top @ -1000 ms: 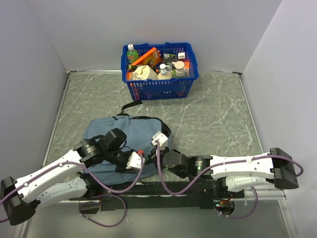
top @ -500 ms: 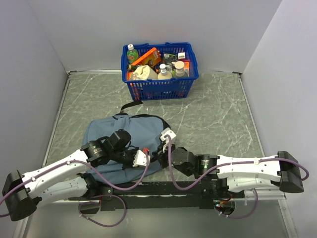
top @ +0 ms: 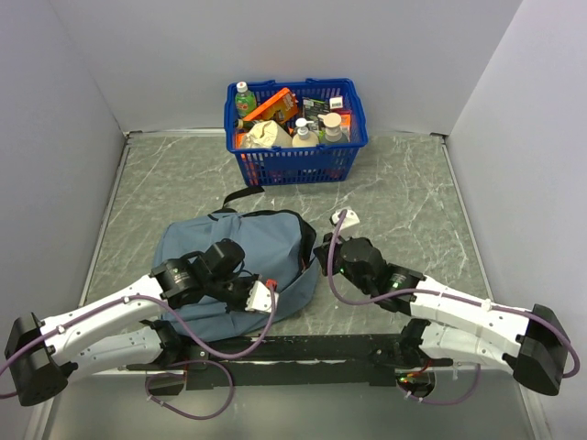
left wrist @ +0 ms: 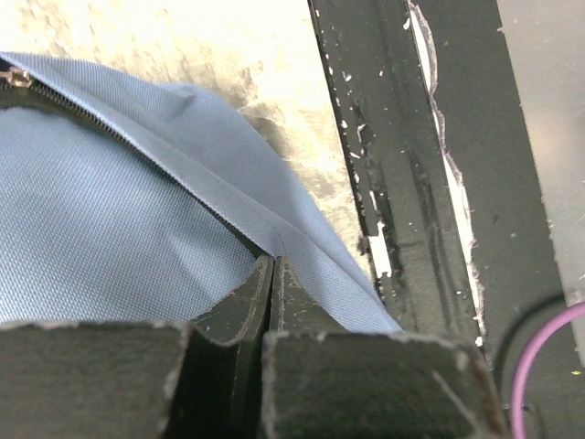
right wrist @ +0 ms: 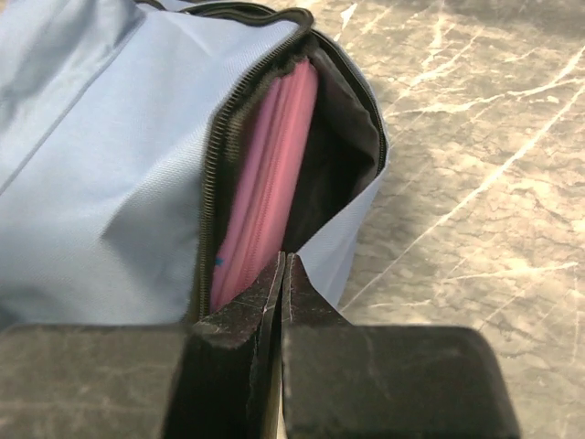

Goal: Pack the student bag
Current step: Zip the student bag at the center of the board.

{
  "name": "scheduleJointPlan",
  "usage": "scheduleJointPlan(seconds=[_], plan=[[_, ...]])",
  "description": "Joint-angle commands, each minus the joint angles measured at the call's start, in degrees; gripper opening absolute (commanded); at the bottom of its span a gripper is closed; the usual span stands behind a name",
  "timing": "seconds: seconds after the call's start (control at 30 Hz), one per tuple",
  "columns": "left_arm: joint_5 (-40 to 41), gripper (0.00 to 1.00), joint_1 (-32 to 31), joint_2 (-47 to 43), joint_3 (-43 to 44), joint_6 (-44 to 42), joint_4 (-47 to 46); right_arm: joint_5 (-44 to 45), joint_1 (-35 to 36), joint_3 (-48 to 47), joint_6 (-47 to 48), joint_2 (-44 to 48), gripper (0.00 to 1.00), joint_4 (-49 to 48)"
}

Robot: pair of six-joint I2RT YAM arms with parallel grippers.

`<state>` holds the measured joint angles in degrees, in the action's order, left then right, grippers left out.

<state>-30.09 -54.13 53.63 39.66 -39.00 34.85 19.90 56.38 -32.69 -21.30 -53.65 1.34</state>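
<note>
Pinching student bag (left wrist: 110,219) edge: left gripper (left wrist: 272,265)

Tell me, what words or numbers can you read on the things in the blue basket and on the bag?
No text here can be read.
Labels on the green-capped bottle, the orange packet and the other things in the blue basket: too small and blurred to read.
On the student bag: no words or numbers showing.
On the pink case inside it: no writing showing.
</note>
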Motion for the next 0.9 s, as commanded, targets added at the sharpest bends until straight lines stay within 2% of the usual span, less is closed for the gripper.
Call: scheduleJointPlan(seconds=[0.0,0.17,0.33,0.43,0.53,0.67,0.87], plan=[[-2.25,0.01,-0.71,-0.19,2.61,-3.88,4.34,0.14,-5.22,-3.26,4.42,-1.54,0.00,-3.18],[-3.75,0.01,-1.24,0.07,3.14,-7.04,7.24,-2.76,-13.82,-6.23,6.35,-7.68,0.00,-7.49],[-6.03,0.01,-1.59,-0.01,3.14,-10.03,9.79,-6.71,-17.18,-11.16,6.80,-13.05,0.00,-10.83],[-7.09,0.01,-1.68,0.07,2.97,-12.66,11.29,-6.54,-18.32,-14.24,7.15,-17.71,0.00,-12.24],[-5.87,0.01,-1.86,0.25,2.62,-14.60,12.61,-3.39,-20.16,-17.75,5.40,-21.14,0.00,-9.62],[-0.87,0.01,-1.77,-0.27,1.30,-16.02,13.23,3.46,-20.52,-16.28,3.46,-16.07,0.00,-5.57],[5.99,0.01,-1.51,-0.02,-0.46,-20.66,11.55,6.46,-20.70,-11.62,0.13,-4.55,0.00,3.74]])
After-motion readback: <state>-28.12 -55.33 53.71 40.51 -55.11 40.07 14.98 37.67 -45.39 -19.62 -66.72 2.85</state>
